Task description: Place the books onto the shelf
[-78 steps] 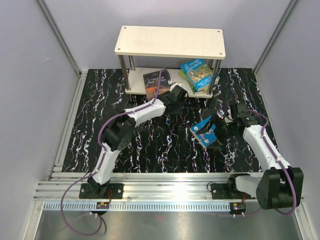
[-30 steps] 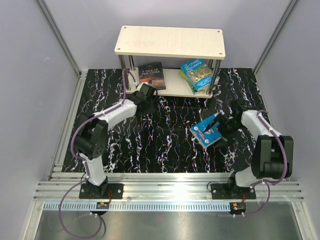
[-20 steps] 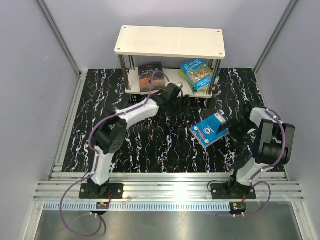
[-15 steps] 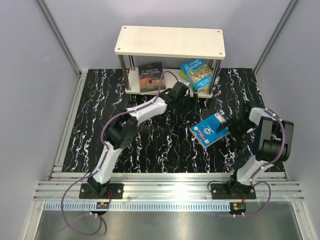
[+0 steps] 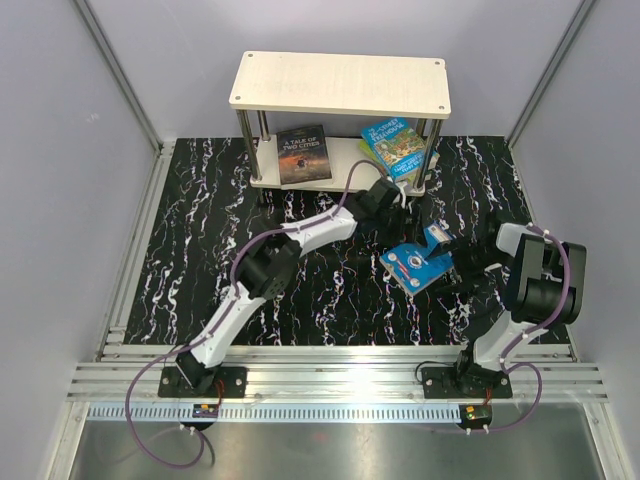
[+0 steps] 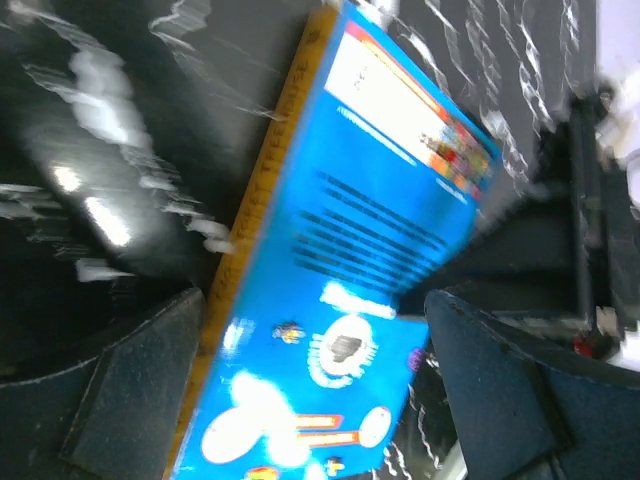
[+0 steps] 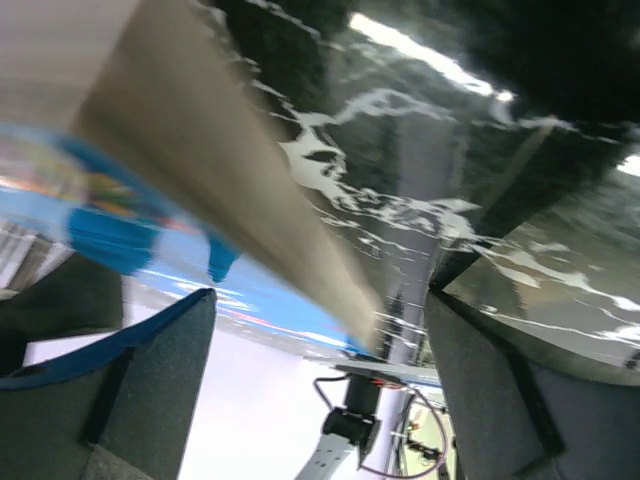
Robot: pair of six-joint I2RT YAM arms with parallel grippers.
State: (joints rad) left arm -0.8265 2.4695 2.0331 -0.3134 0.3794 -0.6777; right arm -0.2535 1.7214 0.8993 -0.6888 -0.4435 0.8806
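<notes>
Shelf (image 5: 340, 85): two pale boards on silver posts, at the far side of the counter (image 5: 200, 230).
Lower board: dark book (image 5: 303, 153) on the left, green cartoon stack (image 5: 393, 148) on the right, covers up.
Blue book (image 5: 415, 266): off the shelf, on the counter just in front of the shelf's right end, between both claws. Looks tilted with its right side raised; cause unclear.
Left claw (image 6: 312, 300): spread wide over the blue cover, pinching nothing.
Right claw (image 7: 320, 295): spread wide at the page edge. Contact unclear, no pinch seen.
Handling (judged): thin paperback, light and bendy. Glossy cover probably slick, likely to sag from a corner.
Hold (judged): across the thickness, at the spine or the raised long edge, near mid-length.
Progress (judged): only the blue book seen unshelved.
</notes>
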